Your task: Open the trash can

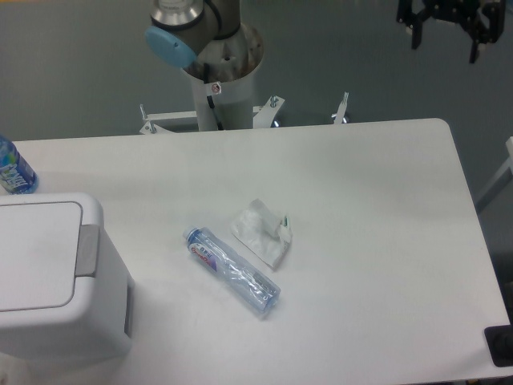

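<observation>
Bin [56,281] sits at the table's [377,241] left front corner, partly cut off by the frame edge. Lid [36,253] flat and down; grey latch [87,250] on its right edge, facing the table's middle.

Gripper [450,30] hangs at the top right, above the floor beyond the table's far edge, well apart from the bin. Black fingers spread wide, nothing between them. Its top is cropped.

Arm base [220,76] stands behind the table's far edge, blue cap [170,46] on the joint above it.

Clear bottle [232,271] lies on its side near the table's middle, blue cap toward the bin. A crumpled white wrapper [262,233] lies just beside it. Second bottle [14,168] at the left edge, behind the bin, mostly out of frame.
</observation>
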{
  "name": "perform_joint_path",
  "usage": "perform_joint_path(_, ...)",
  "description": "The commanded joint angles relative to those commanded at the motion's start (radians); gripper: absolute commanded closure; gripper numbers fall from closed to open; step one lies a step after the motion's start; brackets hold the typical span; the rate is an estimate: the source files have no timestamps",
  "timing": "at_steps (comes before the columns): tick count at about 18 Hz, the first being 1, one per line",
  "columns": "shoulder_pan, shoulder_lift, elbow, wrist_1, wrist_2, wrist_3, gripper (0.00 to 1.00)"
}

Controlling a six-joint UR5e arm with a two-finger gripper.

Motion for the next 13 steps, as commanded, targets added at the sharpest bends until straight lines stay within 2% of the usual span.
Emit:
perform_joint_path(7,0.000,-0.009,0.000,-0.002,-0.003,-0.012,0.00)
perform_joint_path(13,-0.092,0.003,-0.002,-0.011,-0.006,-0.214,0.00)
